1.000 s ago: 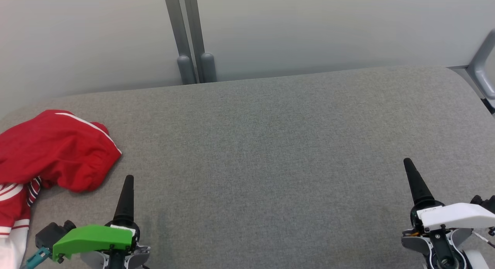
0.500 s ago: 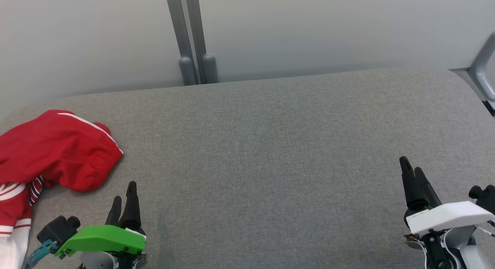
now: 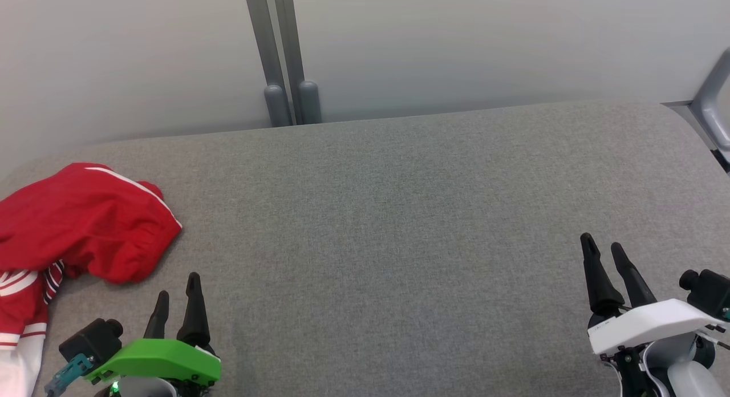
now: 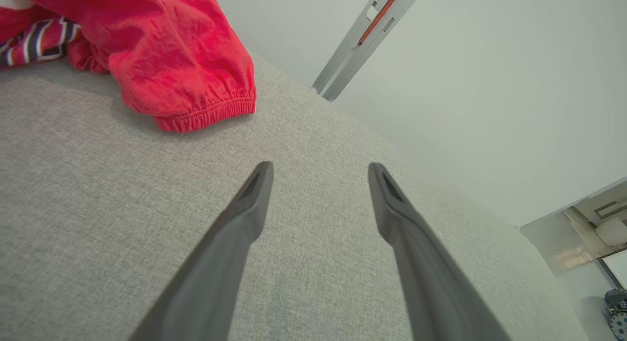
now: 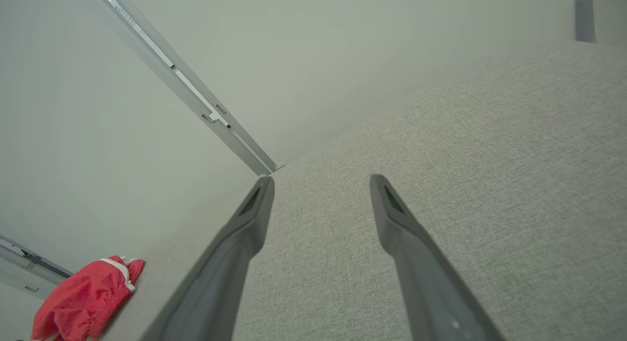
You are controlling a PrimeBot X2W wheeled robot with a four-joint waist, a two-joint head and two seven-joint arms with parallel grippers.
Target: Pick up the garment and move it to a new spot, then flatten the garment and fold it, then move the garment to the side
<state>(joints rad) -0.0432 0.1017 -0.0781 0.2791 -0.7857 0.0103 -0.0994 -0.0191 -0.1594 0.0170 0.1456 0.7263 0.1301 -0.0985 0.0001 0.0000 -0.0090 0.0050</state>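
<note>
Your garment (image 3: 85,220) sits at the far left of the grey bench (image 3: 388,214). It's a crumpled red heap with thin white stripes, and a white part with red bands runs off the near-left corner of the head view.

Your left claw (image 3: 178,287) is at the near left under its green cover, fingers spread with nothing between them. It's near the heap, a little to its right and closer to you, with bare fabric between the two. From the left wrist, the garment's gathered red hem lies ahead and to the left of the fingertips, and a navy, white and red striped piece peeks out beneath the red cloth.

Your right claw (image 3: 601,243) is at the near right under its white cover, also spread wide and holding nothing, well apart from the garment. From the right wrist, the red heap shows small at the lower left.

Two grey posts (image 3: 282,55) stand at the bench's far edge against a pale wall (image 3: 485,37).
</note>
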